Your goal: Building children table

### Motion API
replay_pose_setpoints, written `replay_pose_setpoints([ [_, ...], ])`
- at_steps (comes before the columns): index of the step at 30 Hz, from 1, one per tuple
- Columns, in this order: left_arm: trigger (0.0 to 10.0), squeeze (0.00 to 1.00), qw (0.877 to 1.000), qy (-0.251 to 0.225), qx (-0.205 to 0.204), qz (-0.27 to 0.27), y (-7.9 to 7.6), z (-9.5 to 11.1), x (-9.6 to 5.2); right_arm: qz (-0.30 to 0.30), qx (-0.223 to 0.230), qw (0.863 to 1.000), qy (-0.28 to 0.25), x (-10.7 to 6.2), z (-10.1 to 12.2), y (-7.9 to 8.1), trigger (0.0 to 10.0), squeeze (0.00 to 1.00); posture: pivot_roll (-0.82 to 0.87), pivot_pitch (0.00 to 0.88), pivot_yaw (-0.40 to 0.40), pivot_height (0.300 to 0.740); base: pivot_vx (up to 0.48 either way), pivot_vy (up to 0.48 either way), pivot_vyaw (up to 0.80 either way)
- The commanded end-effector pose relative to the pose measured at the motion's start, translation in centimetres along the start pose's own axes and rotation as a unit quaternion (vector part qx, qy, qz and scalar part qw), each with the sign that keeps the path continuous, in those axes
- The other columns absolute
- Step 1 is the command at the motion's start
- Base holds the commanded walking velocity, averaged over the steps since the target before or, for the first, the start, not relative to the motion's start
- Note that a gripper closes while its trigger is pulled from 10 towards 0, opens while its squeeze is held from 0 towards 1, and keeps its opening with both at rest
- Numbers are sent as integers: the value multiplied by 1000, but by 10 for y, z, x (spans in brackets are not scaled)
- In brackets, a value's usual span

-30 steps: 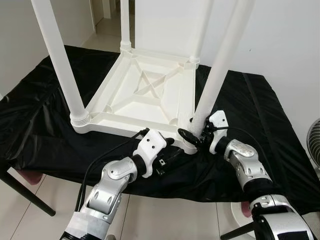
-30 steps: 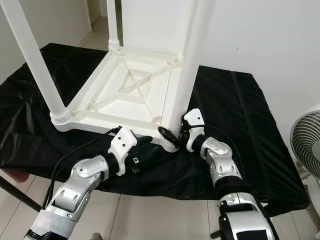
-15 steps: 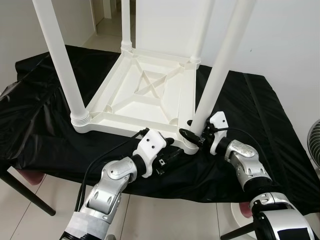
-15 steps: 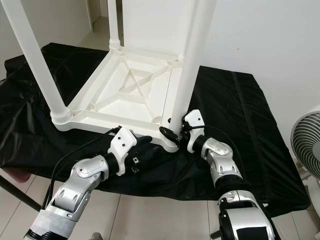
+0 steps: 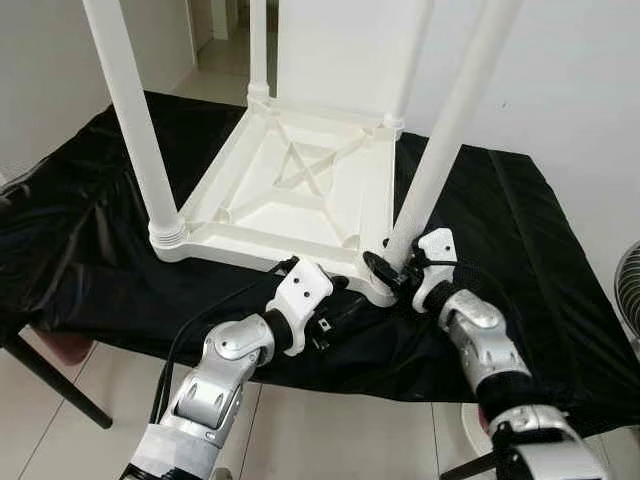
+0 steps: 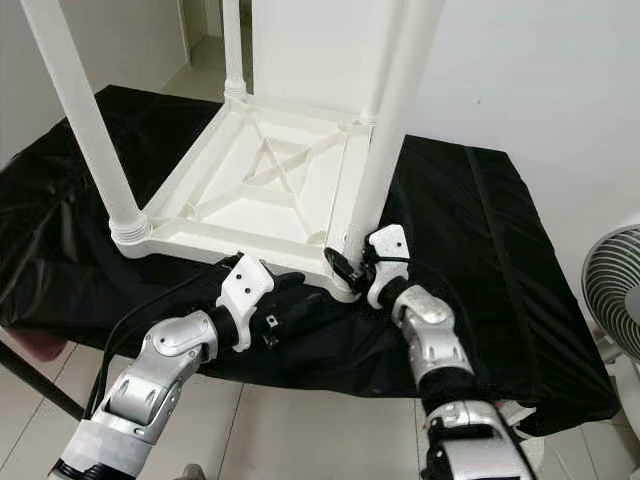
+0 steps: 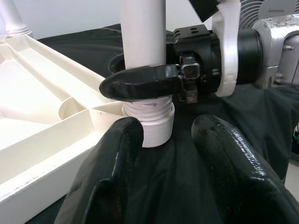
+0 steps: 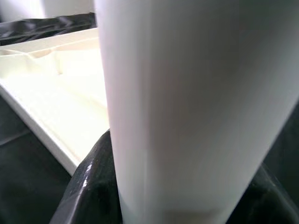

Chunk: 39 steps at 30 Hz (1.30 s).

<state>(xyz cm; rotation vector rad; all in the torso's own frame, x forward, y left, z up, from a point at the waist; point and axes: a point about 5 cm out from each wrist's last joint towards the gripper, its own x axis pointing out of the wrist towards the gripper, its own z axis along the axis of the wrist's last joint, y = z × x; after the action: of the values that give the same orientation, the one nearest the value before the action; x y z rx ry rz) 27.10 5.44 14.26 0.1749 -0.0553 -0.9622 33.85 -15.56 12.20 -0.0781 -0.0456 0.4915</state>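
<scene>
Upside-down kids' table [image 5: 290, 185] on the black-covered tabletop [image 5: 520, 230], legs sticking up.
Right claw [image 5: 388, 272] is clamped round the near-right leg [image 5: 440, 150] just above its threaded base (leg tilts slightly); left claw [image 7: 161, 140] sits open, empty, beside that corner.

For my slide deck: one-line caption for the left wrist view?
Right hand clamps the white table leg above its threaded socket; left hand open nearby.
</scene>
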Motion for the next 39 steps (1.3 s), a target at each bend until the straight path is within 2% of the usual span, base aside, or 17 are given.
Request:
replay_pose_setpoints([
  [1,10000,0,1000,1,-2,16,0,0,0,-31,-13,999,29,-6,-8,-8,10000,0,118,37,-82,740,0,0,0],
  [3,10000,0,1000,2,-4,11,-2,0,0,-110,8,993,34,-9,-9,-5,10000,0,106,39,-74,740,0,0,0],
  [4,10000,0,1000,2,-4,11,-2,0,0,-110,8,993,34,-9,-9,-5,10000,0,106,39,-74,740,0,0,0],
  [7,10000,0,1000,2,-5,8,-2,-1,1,-168,17,985,38,-13,-9,-1,10000,0,104,40,-73,740,0,0,0],
  [9,10000,0,1000,2,-6,5,-4,-1,1,-248,19,968,40,-19,-12,12,10000,0,101,46,-69,740,0,0,0],
  [12,10000,0,1000,3,-6,4,-5,-1,0,-298,24,953,43,-24,-13,23,10000,0,104,50,-70,740,0,0,0],
  [14,10000,0,1000,3,-6,4,-5,-1,0,-298,24,953,43,-24,-13,23,10000,0,104,50,-70,740,0,0,0],
  [17,10000,0,1000,5,-9,4,-6,-2,-1,-315,38,947,42,-24,-11,32,10000,0,107,54,-72,740,0,0,0],
  [27,10000,0,1000,5,-10,8,-6,-2,-2,-300,58,952,37,-24,-6,38,10000,0,109,55,-78,740,0,0,0],
  [28,10000,0,1000,5,-10,8,-6,-3,-2,-299,58,952,31,-24,-3,36,10000,1000,109,55,-78,740,0,0,0],
  [39,10000,0,1000,5,-10,11,-5,-2,-1,-277,60,959,16,-26,5,26,10000,1000,108,48,-83,740,0,0,0],
])
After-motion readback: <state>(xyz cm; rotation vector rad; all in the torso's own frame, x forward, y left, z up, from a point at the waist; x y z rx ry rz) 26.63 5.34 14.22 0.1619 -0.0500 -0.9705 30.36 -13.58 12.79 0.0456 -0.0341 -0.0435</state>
